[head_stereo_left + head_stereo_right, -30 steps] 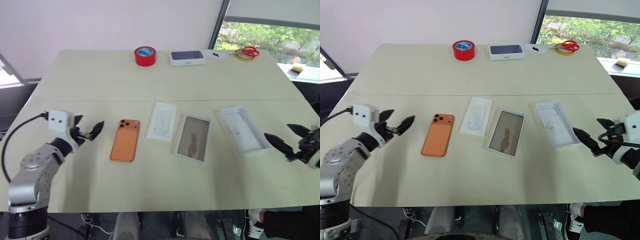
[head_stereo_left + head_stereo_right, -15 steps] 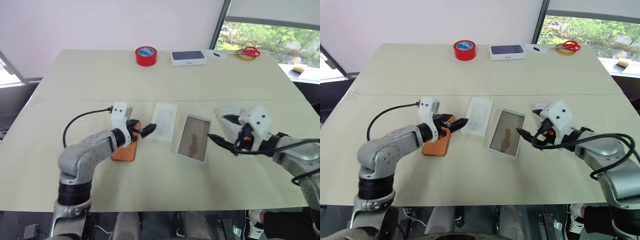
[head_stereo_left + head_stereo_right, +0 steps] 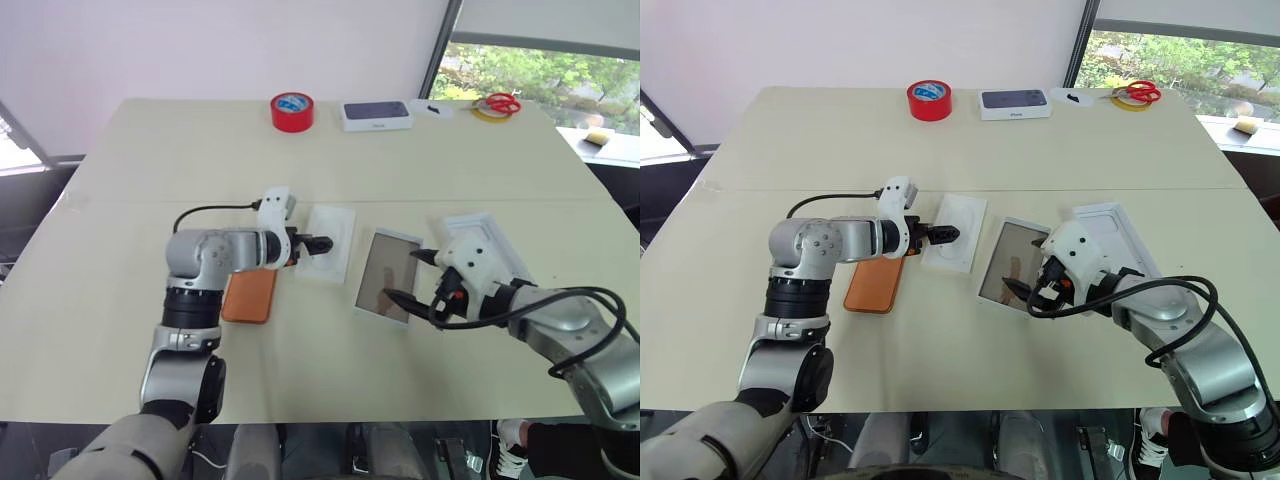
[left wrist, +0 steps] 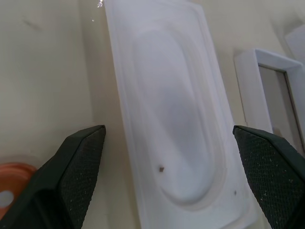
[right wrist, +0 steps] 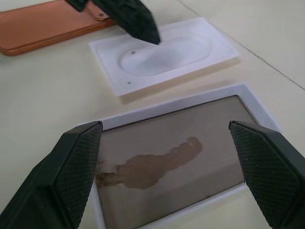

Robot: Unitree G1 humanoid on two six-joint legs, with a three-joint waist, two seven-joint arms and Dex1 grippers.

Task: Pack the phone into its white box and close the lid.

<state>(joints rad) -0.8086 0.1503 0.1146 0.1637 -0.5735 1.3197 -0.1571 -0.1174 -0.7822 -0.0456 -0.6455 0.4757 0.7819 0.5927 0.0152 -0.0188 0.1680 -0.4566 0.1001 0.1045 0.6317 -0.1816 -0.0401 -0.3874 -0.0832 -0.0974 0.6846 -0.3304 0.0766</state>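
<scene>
Left gripper [image 3: 320, 243], jaws spread and empty, hovers over the insert [image 3: 328, 262], with the phone [image 3: 248, 296] lying flat just left of the insert. Right gripper [image 3: 402, 277], also spread and empty, straddles the glossy-floored tray [image 3: 375, 270] right of the insert, probably ready to steady it.

The left gripper [image 3: 318, 243] has been swung over the insert [image 3: 325, 243]; the right gripper [image 3: 404, 278] has been brought over the tray.

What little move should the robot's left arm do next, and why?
Probably lower the left gripper onto the insert and close on it. The gripper is open and empty above the thin white insert, while the phone lies untouched beside it, not yet packed.
</scene>
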